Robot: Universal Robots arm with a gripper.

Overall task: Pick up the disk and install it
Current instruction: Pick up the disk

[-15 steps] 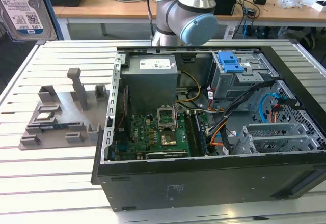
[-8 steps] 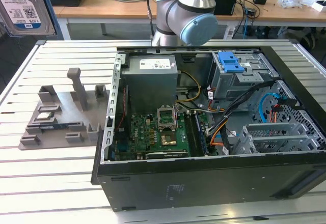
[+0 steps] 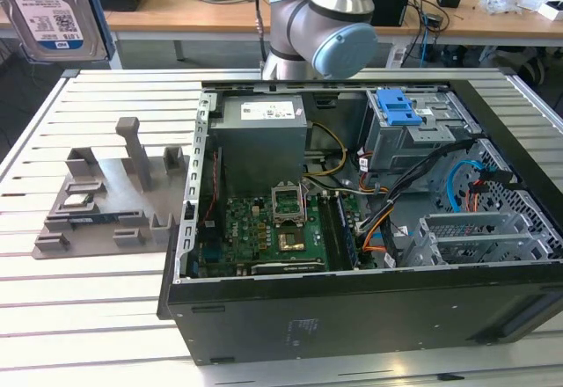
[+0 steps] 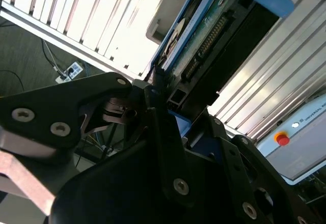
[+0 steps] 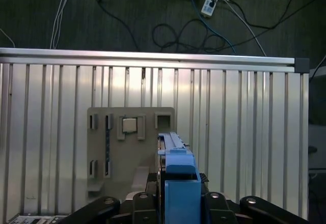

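Pinches the disk hard between black fingers, gripper clamped on either side of it. Holds it aloft, well apart from the slatted table. Shows up at the far left in the exterior view, white-and-blue label facing the camera. Looks down in the first wrist view along the blue carrier frame onto the grey fixture on the slats below. Down on the table at the exterior view's left, that same fixture, just beside the open computer case. Inside the case: grey power-supply box at the far side, blue latch atop the drive cage to the right. Behind the case, at the far side, the arm.
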